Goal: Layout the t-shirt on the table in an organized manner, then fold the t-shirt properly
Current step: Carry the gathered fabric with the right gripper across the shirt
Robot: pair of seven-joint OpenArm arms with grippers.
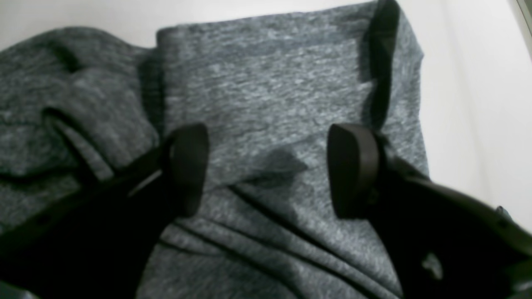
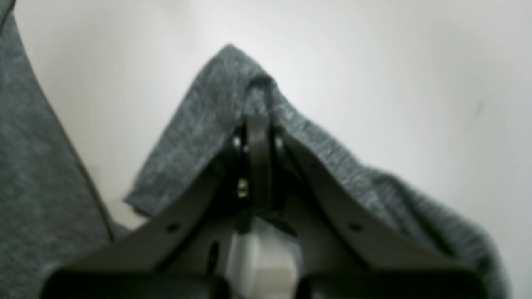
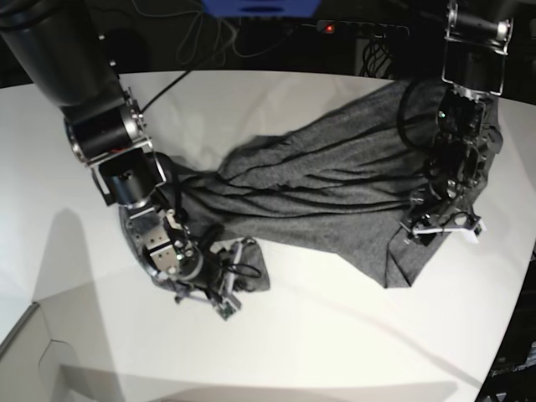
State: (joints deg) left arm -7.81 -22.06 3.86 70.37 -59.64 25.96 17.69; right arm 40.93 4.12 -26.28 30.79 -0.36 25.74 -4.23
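Layout step: our right pincer (image 2: 258,124) pinches a t-shirt (image 3: 335,193) corner; left pincer (image 1: 268,170) hovers spread over cloth. Next we likely grab and spread it across the counter (image 3: 335,335).

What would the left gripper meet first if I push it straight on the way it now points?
Most likely the t-shirt: the left gripper stands open with grey cloth filling the gap ahead of its fingertips. The table lies under that cloth; the remaining gap is unclear.

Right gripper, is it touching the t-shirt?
Touching: the right wrist view shows the right gripper shut on a peaked fold of the t-shirt.
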